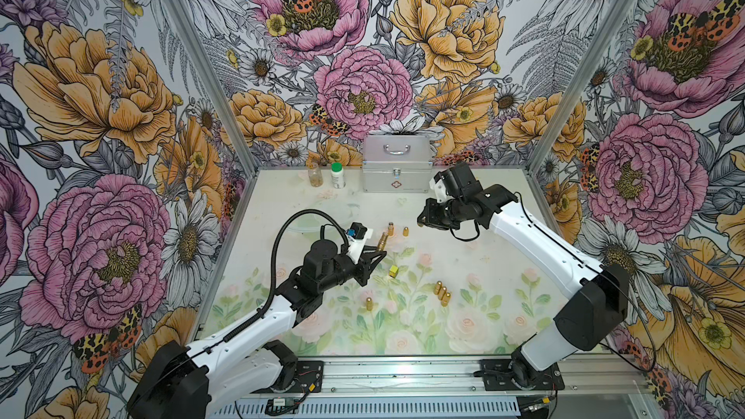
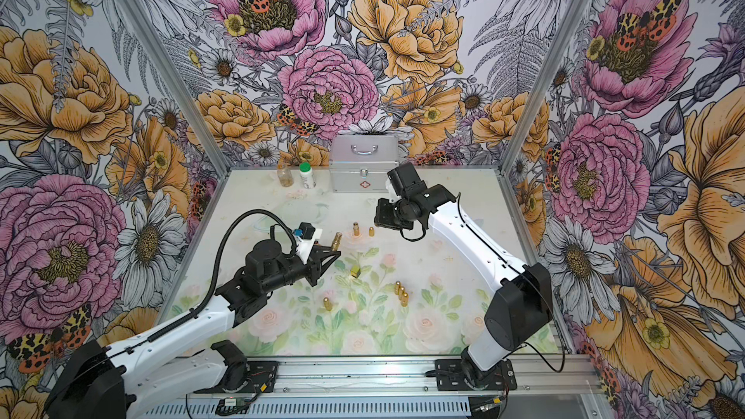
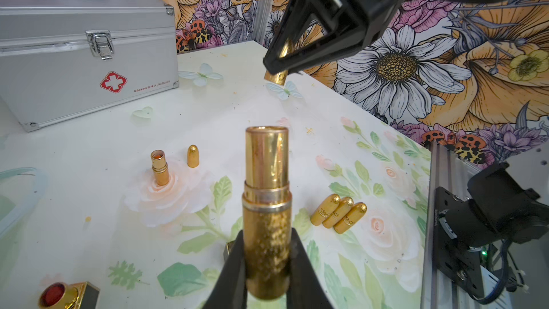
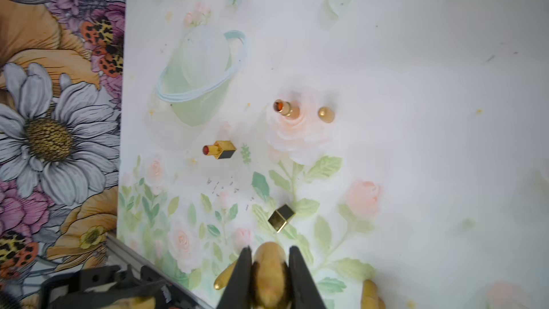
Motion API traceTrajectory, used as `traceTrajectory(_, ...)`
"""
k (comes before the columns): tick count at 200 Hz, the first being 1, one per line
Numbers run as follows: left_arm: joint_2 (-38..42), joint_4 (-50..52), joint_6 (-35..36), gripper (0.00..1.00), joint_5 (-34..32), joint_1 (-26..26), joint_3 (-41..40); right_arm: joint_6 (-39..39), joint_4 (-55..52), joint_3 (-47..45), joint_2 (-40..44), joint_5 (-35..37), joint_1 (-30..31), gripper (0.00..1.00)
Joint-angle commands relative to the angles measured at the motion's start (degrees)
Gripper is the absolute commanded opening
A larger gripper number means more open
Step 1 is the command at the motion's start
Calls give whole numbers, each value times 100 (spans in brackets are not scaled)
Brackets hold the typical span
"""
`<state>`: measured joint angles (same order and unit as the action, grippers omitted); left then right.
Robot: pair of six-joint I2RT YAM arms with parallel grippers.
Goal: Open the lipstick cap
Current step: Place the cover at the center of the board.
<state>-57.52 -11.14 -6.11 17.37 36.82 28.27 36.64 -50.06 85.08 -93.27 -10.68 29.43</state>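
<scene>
The left hand (image 3: 267, 251) is clenching the lipstick (image 3: 266, 159) by its base, its long axis pointing away toward the right hand (image 3: 279, 62). That hand is pinching the cap (image 3: 274, 77), hanging well apart beyond the tube's open end, above the tabletop (image 3: 74, 159). The cap is looking already off.

You have a silver first-aid case (image 1: 397, 163) at the table's (image 1: 483, 296) twelve o'clock edge. At eleven o'clock, near it, stand a green-capped white bottle (image 1: 338, 176) and a clear jar (image 1: 315, 175).
</scene>
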Motion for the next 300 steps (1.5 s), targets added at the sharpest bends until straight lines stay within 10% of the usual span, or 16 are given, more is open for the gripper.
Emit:
traceTrajectory(1, 66, 126, -41, 0, -118, -54, -120, -214, 417, -278, -368, 1288, 41, 13)
traceTrajectory(208, -329, 498, 191, 0, -893, 372, 163, -378, 2209, -1070, -2082, 1853, 191, 13)
traceTrajectory(300, -295, 498, 197, 0, -942, 377, 105, -461, 2189, -1081, -1878, 1941, 291, 27)
